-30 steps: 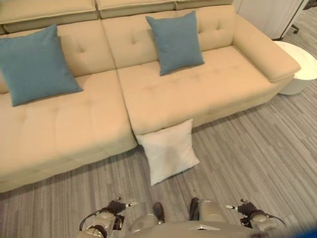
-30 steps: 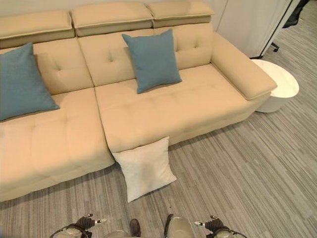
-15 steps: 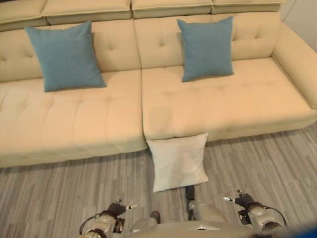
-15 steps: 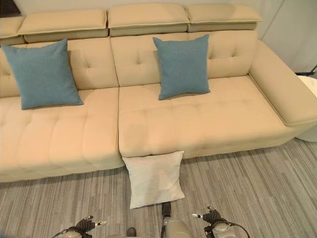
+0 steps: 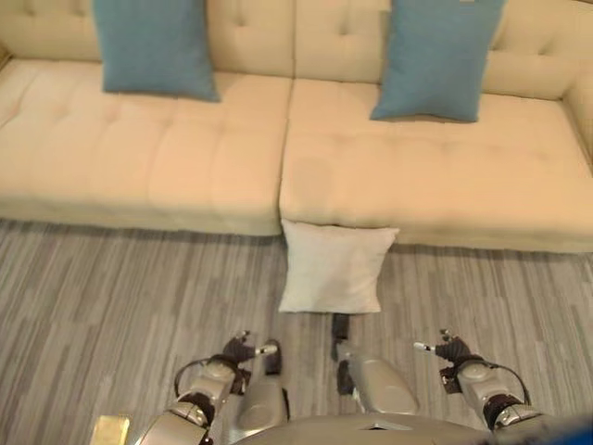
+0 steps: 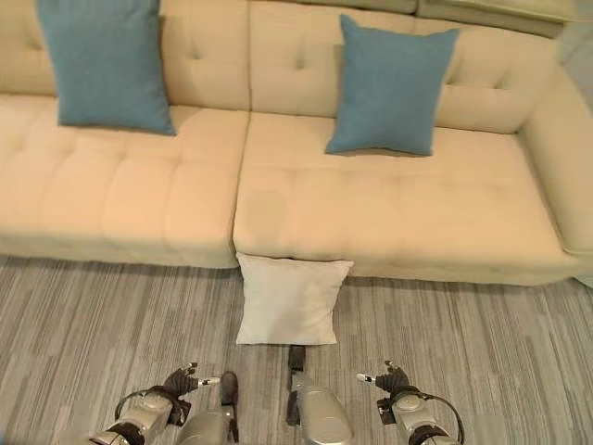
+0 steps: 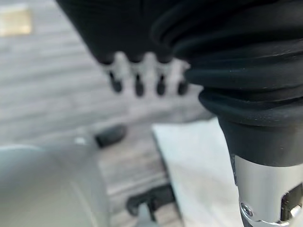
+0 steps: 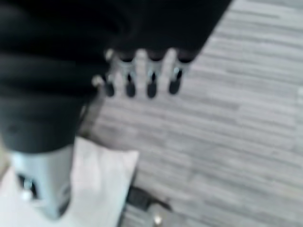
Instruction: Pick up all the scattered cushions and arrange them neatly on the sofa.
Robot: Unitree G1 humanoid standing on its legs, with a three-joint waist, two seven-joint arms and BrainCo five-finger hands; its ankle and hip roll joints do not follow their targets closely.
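One square white fabric cushion [image 5: 334, 269] lies on the grey striped plank floor [image 5: 111, 306] in the left eye view, its far edge touching the front of the long beige tufted sofa [image 5: 232, 167] just below the seam between two seat sections; two square blue fabric cushions, the left blue cushion [image 5: 153, 46] and the right blue cushion [image 5: 435, 57], stand propped against the backrest, well apart; the left hand [image 5: 236, 353] and the right hand [image 5: 448, 351] hang low, either side of the white cushion and short of it, holding nothing; a small yellow flat thing [image 5: 109, 430] sits on the floor by the left arm.

In the right eye view the layout is the same; the white cushion is apart from both hands, nearer the sofa than the robot.

The left wrist view shows relaxed, straight fingers [image 7: 137, 85] with nothing between them, and a corner of the white cushion past them.

The right wrist view shows the right fingers [image 8: 150, 87] likewise released over bare floor, the cushion's corner off to one side.

My judgement: the step in hand is the approach to the last stray cushion, the grasp not yet begun; the next move calls for bending low, bringing both open hands to the cushion's opposite edges, then lifting it onto the seat beside the blue pair.
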